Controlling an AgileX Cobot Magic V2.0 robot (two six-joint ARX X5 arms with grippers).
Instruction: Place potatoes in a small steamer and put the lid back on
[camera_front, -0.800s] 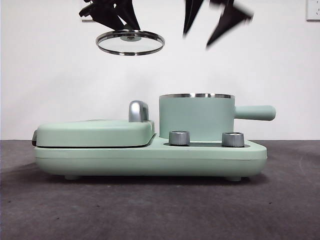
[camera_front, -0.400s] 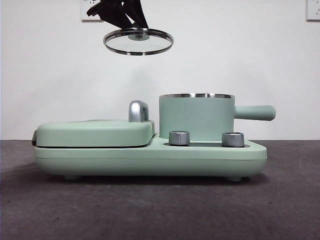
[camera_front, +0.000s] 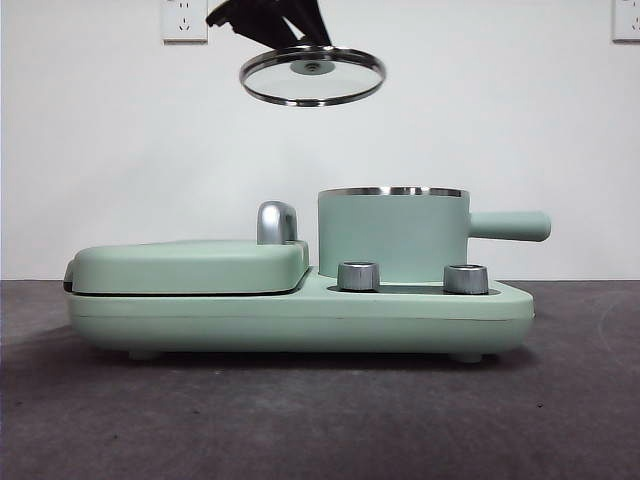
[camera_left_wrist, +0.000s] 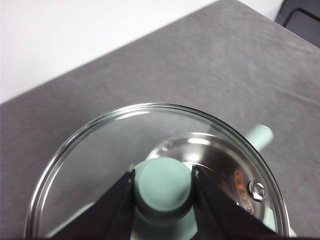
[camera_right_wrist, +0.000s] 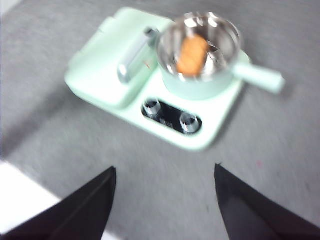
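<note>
The small steamer (camera_front: 392, 234) is a mint-green pot with a steel rim and a side handle, standing on the right half of the appliance. From high up, the right wrist view shows the orange-brown potato (camera_right_wrist: 193, 55) lying inside the steamer (camera_right_wrist: 200, 80). The glass lid (camera_front: 312, 77) hangs in the air up and left of the pot, with my left gripper (camera_front: 290, 30) shut on its mint-green knob (camera_left_wrist: 163, 190). Through the glass lid (camera_left_wrist: 100, 165) the pot shows below. My right gripper (camera_right_wrist: 165, 200) is open, far above the table, holding nothing.
The mint-green appliance base (camera_front: 300, 315) carries a flat hinged grill cover (camera_front: 190, 265) with a chrome handle (camera_front: 277, 222) on its left half. Two steel dials (camera_front: 359, 276) sit on the front below the pot. A dark grey cloth covers the table.
The lid, held by my left gripper, has moved right toward the pot and stayed high. The right gripper, seen at the top a second ago, has left the front view.
</note>
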